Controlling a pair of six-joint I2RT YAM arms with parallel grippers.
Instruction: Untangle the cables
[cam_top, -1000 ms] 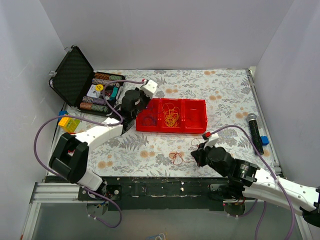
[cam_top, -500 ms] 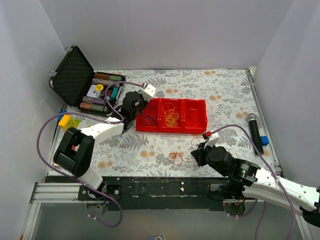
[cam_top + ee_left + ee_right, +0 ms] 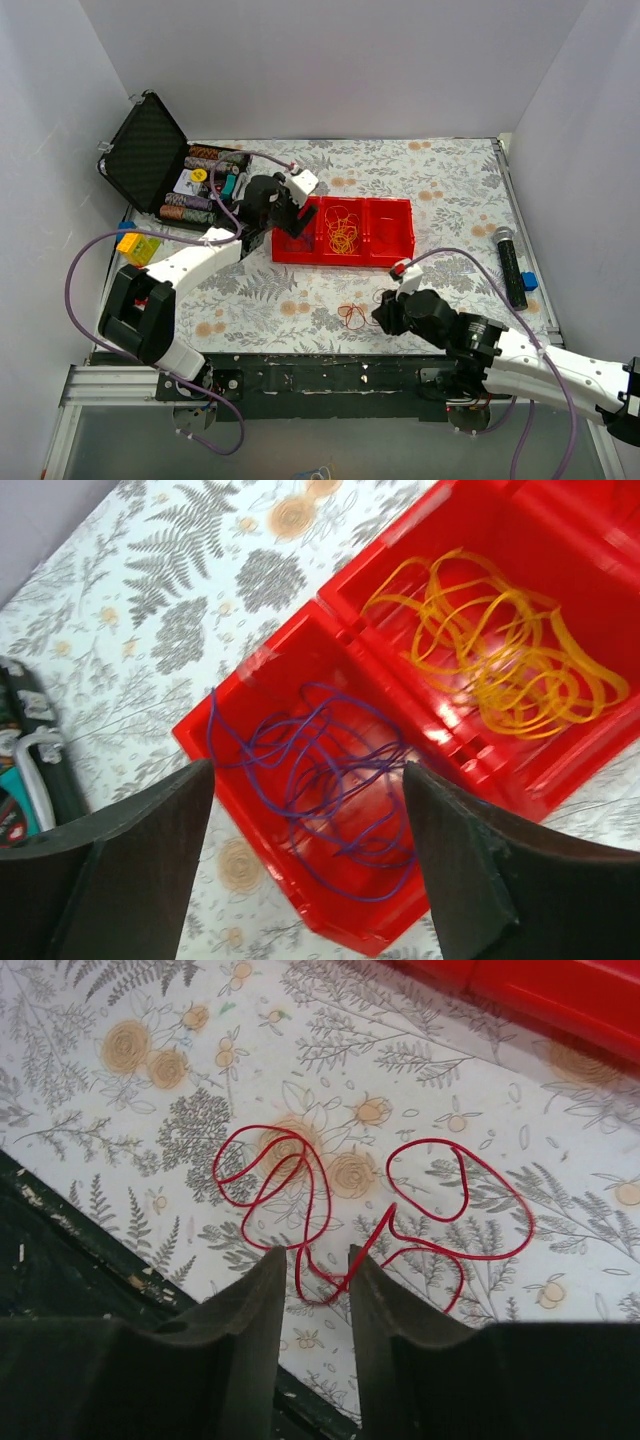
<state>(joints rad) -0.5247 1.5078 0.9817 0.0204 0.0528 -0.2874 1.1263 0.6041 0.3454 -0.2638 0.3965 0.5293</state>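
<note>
Left gripper [image 3: 308, 775] is wide open. In the wrist view its fingers [image 3: 130, 880] frame the left compartment of the red tray [image 3: 390, 258] from above, with nothing held. The purple wire [image 3: 320, 795] is a loose tangle on that compartment's floor, centre of the frame; I can't tell whether the fingertips reach it. The yellow wire [image 3: 500, 650] is coiled in the next compartment, upper right of that view, with a divider wall between the two. In the top view the tray sits mid-frame on the floral tablecloth [image 3: 440, 180], and the left gripper is over its left end. Right gripper [image 3: 317, 1260] is low over the cloth, bottom centre of the top view and close to the table's near edge. Its fingers [image 3: 240, 1360] are almost together with a narrow gap showing, so not clamped. The red wire [image 3: 372, 1228] lies flat on the cloth in several loops, mid-frame in the right wrist view, apart from the tray and below it in the top view. Its lowest bend sits in the gap at the fingertips; pad contact can't be confirmed. An open black case [image 3: 150, 150] holding poker chips is upper left, a yellow block [image 3: 130, 242] sits below it at the left edge, and a microphone [image 3: 508, 262] lies at the right edge.
</note>
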